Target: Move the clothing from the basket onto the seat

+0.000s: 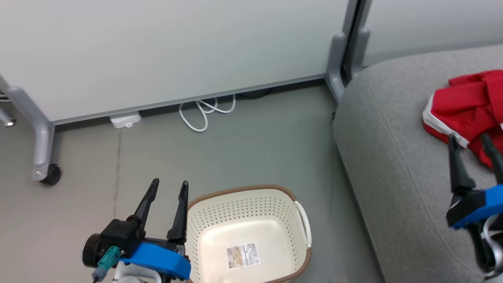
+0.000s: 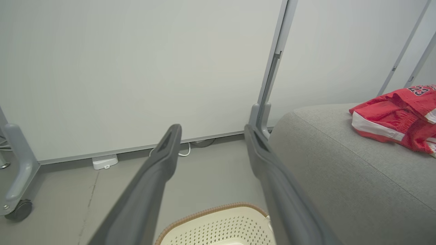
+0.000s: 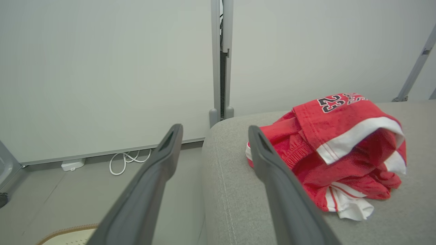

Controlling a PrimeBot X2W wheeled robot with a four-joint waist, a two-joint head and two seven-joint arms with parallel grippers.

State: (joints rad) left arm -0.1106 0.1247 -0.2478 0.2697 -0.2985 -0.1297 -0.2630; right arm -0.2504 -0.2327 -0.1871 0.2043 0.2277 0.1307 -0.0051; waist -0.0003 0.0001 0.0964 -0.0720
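The red clothing (image 1: 469, 112) with white trim lies bunched on the grey seat (image 1: 393, 165) at the right; a "23" print shows on the clothing (image 3: 335, 149) in the right wrist view, and the clothing (image 2: 396, 119) also appears in the left wrist view. The cream basket (image 1: 247, 236) stands on the floor with only a paper label inside. My left gripper (image 1: 169, 183) hovers open just left of the basket, nothing between its fingers. My right gripper (image 1: 469, 139) is open above the seat, just in front of the clothing and apart from it.
A pale partition wall (image 1: 177, 51) on grey wheeled legs (image 1: 41, 149) runs behind. A white cable (image 1: 204, 112) and a small white box (image 1: 125, 120) lie at its foot. Grey floor (image 1: 255, 149) lies between basket and wall.
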